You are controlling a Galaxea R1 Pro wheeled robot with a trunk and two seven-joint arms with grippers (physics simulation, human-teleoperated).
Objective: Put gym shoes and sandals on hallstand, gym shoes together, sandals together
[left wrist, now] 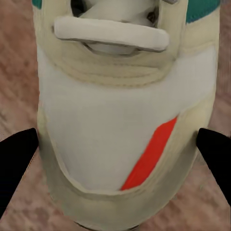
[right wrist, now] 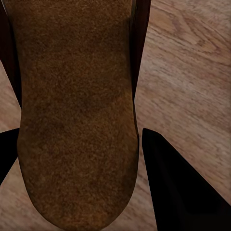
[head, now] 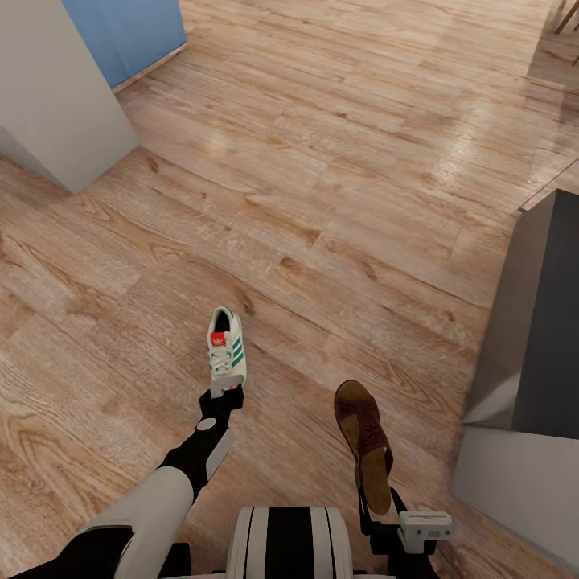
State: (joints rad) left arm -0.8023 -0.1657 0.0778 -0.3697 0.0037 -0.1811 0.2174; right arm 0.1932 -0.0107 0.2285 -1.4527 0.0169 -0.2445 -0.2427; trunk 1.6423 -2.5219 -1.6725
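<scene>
White lace-up gym shoe (head: 227, 347) with green side stripes sits clamped at one end in the left tool (head: 225, 394), above the light brown wood-plank floor (head: 338, 185). Right tool (head: 376, 492) grips the heel end of a dark brown leather sandal (head: 366, 438) with tan footbed; a grey cabinet (head: 531, 338) stands alongside.

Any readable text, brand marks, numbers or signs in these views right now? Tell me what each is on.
No readable text in these views.
Red tongue patch on the white lace-up gym shoe with green stripes, at the left gripper: a small white mark, too small to read.
Dark brown leather sandal with tan footbed, at the right gripper: perforated pattern, no lettering.
</scene>
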